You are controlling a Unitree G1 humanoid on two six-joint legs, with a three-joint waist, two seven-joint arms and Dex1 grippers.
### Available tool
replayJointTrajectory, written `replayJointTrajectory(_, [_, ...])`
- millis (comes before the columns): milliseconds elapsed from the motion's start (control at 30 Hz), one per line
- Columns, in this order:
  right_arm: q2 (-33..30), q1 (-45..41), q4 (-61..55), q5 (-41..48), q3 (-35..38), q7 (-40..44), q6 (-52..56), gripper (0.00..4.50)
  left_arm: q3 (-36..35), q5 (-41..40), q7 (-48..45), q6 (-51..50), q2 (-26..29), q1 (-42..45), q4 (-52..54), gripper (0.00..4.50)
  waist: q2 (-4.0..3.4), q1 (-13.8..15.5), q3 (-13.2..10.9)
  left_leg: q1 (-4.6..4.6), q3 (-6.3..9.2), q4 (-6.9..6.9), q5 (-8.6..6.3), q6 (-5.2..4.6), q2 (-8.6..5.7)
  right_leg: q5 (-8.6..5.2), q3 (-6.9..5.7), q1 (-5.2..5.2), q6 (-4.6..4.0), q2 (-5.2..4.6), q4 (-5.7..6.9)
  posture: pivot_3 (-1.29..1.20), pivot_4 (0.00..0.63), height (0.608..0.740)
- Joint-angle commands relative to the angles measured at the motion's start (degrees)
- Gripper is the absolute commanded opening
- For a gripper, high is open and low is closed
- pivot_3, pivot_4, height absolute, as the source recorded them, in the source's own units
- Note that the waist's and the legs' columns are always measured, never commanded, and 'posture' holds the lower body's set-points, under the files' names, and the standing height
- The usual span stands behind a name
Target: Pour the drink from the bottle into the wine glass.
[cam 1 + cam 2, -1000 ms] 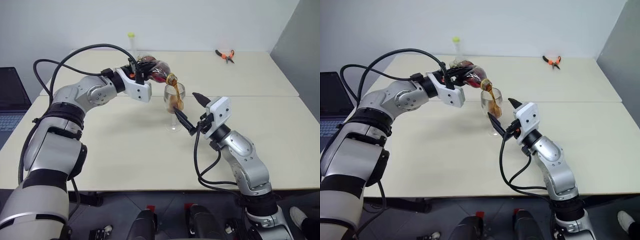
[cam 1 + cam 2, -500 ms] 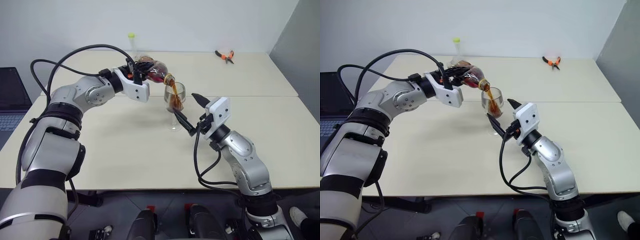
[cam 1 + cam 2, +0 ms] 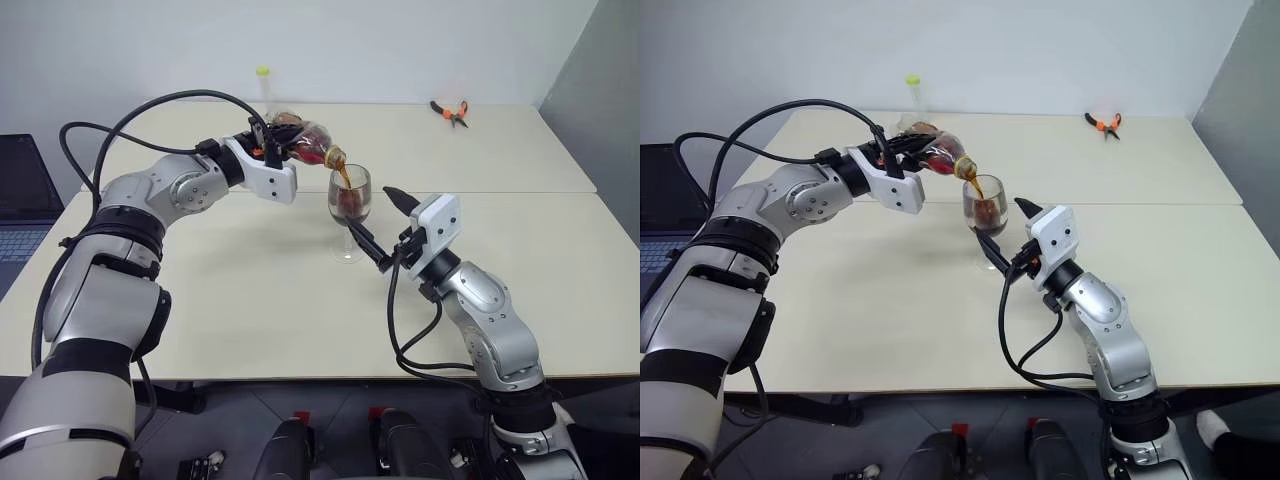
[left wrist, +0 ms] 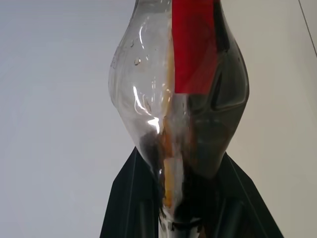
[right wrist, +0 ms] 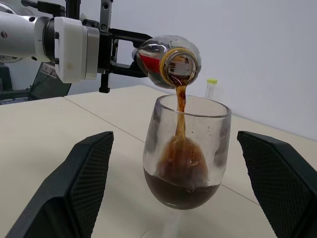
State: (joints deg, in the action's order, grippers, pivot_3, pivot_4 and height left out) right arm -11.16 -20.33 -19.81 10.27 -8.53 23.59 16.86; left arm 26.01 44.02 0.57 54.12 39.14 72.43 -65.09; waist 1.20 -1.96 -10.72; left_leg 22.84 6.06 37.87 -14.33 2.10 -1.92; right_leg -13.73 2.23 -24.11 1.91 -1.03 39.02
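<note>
The table is viewed from above and behind both arms by the two head cameras, facing forward and down. The bottle is seen at close range by the left wrist camera. The wine glass, shared with the head views, is faced nearly level and close by the right wrist camera.

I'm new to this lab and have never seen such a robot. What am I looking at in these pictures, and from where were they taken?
It is a humanoid robot with two arms. Two pictures come from its head, looking down on a cream table; two from its wrists. The left gripper is shut on a small clear plastic bottle with a red label, tipped so dark brown drink streams into a clear stemmed wine glass. The right gripper is open, one finger on each side of the glass. Orange-handled pliers and a thin yellow-capped tube lie farther back.
</note>
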Motion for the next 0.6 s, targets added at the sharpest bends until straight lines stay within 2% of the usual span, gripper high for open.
replayJointTrajectory(33, [0.05, -0.5, -2.73, 0.63, 0.38, -0.02, -0.2, 4.29, -0.76, -0.82, 1.25, -0.11, 0.88, 2.08, 0.66, 0.66, 0.0, 0.0, 0.0, 0.0, 0.0, 0.0, 0.0, 0.0, 0.0, 0.0, 0.0, 0.0, 0.0, 0.0, 0.0, 0.0, 0.15, 0.74])
replayJointTrajectory(600, [0.13, -0.31, -2.93, 0.62, 0.32, -0.13, -0.07, 4.29, -0.76, -0.92, 1.25, 0.01, 0.71, 2.15, 0.57, 0.66, 0.0, 0.0, 0.0, 0.0, 0.0, 0.0, 0.0, 0.0, 0.0, 0.0, 0.0, 0.0, 0.0, 0.0, 0.0, 0.0, 0.15, 0.74])
